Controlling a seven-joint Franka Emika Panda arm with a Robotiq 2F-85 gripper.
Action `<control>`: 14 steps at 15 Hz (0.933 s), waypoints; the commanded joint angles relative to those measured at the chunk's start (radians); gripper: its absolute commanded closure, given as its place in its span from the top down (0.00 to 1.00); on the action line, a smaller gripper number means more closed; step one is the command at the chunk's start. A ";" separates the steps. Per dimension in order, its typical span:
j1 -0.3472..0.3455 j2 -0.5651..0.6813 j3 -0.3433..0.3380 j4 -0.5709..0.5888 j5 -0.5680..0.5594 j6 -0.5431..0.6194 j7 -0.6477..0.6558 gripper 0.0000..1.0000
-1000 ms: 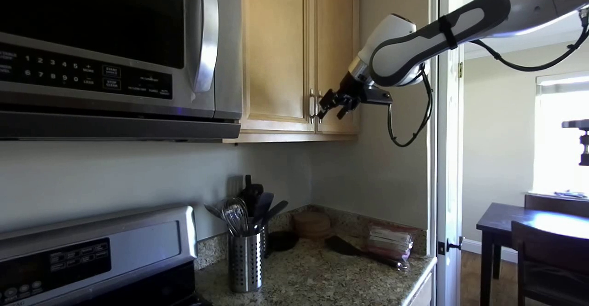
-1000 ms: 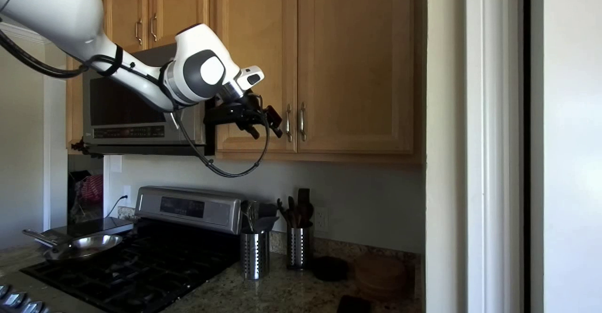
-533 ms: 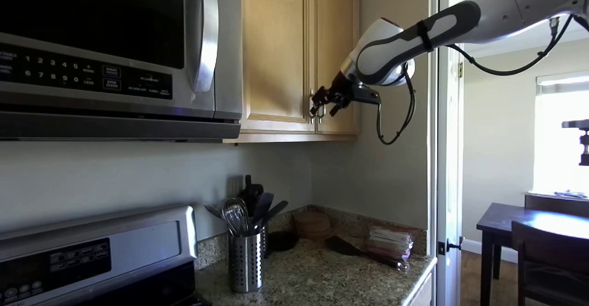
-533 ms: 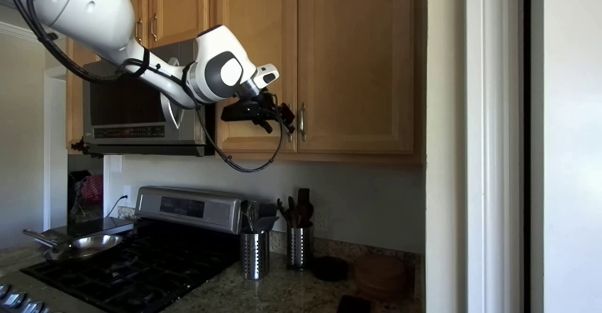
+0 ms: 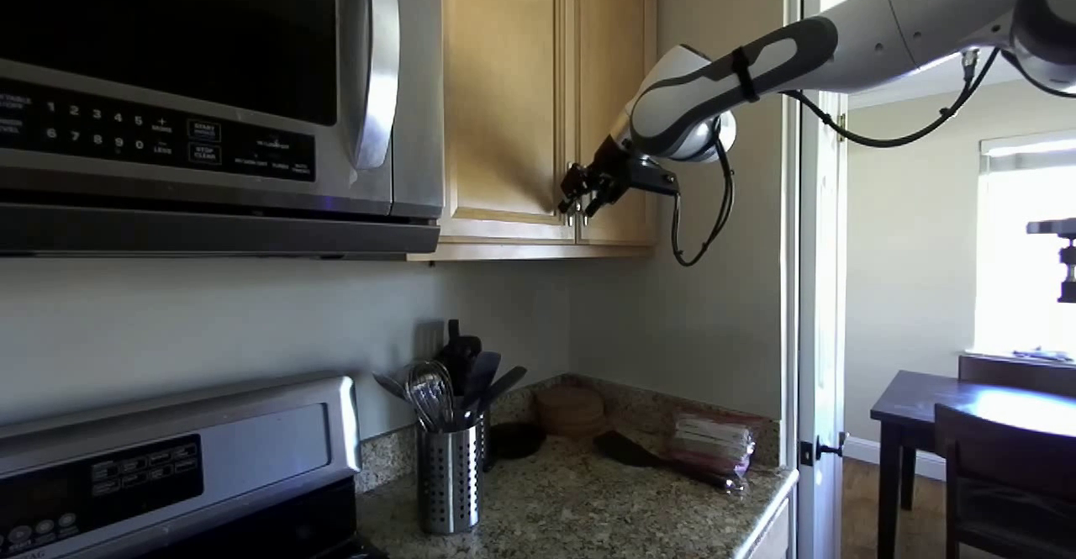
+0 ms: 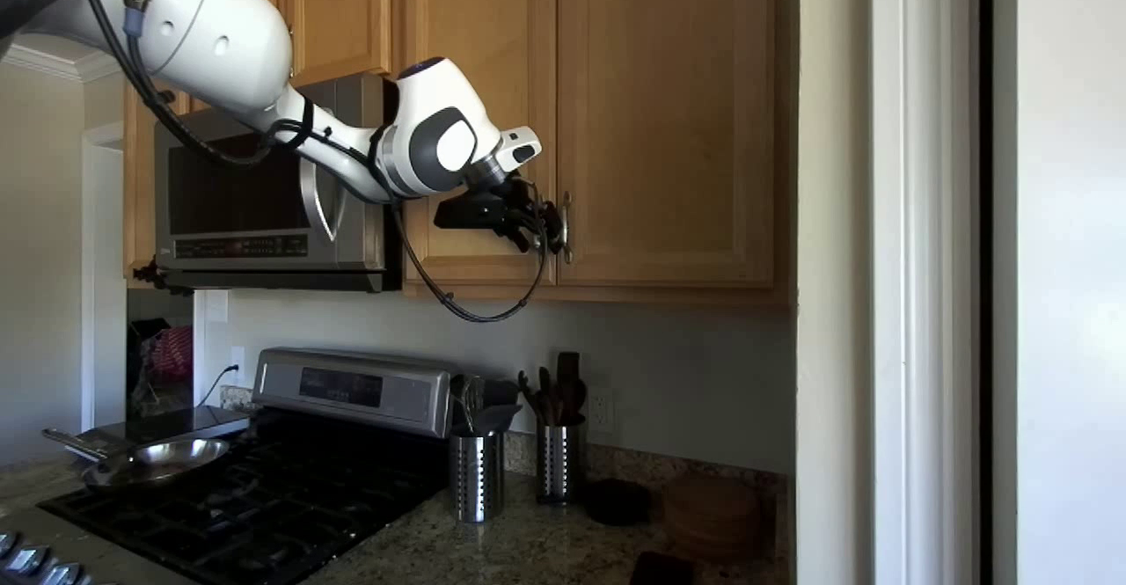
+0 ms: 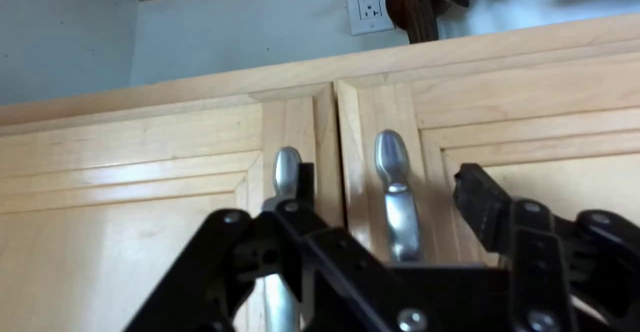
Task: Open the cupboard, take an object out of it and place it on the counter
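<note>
- Our black two-finger gripper [image 7: 389, 184] is spread, clamping nothing: in the wrist view its fingers [image 7: 482, 212] flank a slim silver metal bar handle [image 7: 401, 222], belonging to the light-tan framed door [image 5: 503, 88] nearer the stainless steel microwave [image 5: 193, 46]. Any contact, we can't tell.
- One finger overlaps the second slim silver handle [image 7: 286, 169] in that view; might snag, so we'd watch it.
- First handle's prob. rigid, smooth & a bit slippery; we'd take it mid-bar, snug, then follow the hinge arc, as the door likely swings easily once cracked.
- Tall light-tan wooden cupboard [image 6: 664, 110]: both doors closed. The object isn't visible, prob. inside; weight & feel, no way for us to judge.
- Below: speckled brown-grey granite counter [image 5: 588, 508], our drop spot, w/ a perforated steel cylindrical utensil holder [image 5: 450, 479] on it.
- Vs. half a sec ago: white-and-grey arm [image 5: 857, 46] reaches further in; in an exterior view the gap btwn gripper & second handle closes up. Doors & counter items look the same.
</note>
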 commanded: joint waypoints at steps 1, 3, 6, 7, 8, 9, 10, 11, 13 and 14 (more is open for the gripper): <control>0.007 0.001 -0.012 0.044 0.027 -0.053 -0.050 0.42; 0.011 -0.019 -0.011 0.036 0.018 -0.067 -0.065 0.32; 0.017 -0.052 -0.010 0.004 -0.011 -0.079 -0.065 0.11; 0.017 -0.061 -0.012 -0.005 -0.011 -0.082 -0.073 0.09; 0.018 -0.074 -0.011 -0.027 -0.013 -0.075 -0.087 0.09; 0.018 -0.082 -0.011 -0.038 -0.008 -0.072 -0.105 0.10; 0.018 -0.091 -0.013 -0.056 -0.019 -0.068 -0.110 0.06; 0.020 -0.102 -0.012 -0.073 -0.032 -0.069 -0.106 0.10; 0.030 -0.144 -0.004 -0.131 -0.092 -0.062 -0.065 0.10; 0.042 -0.179 0.010 -0.175 -0.085 -0.062 -0.080 0.10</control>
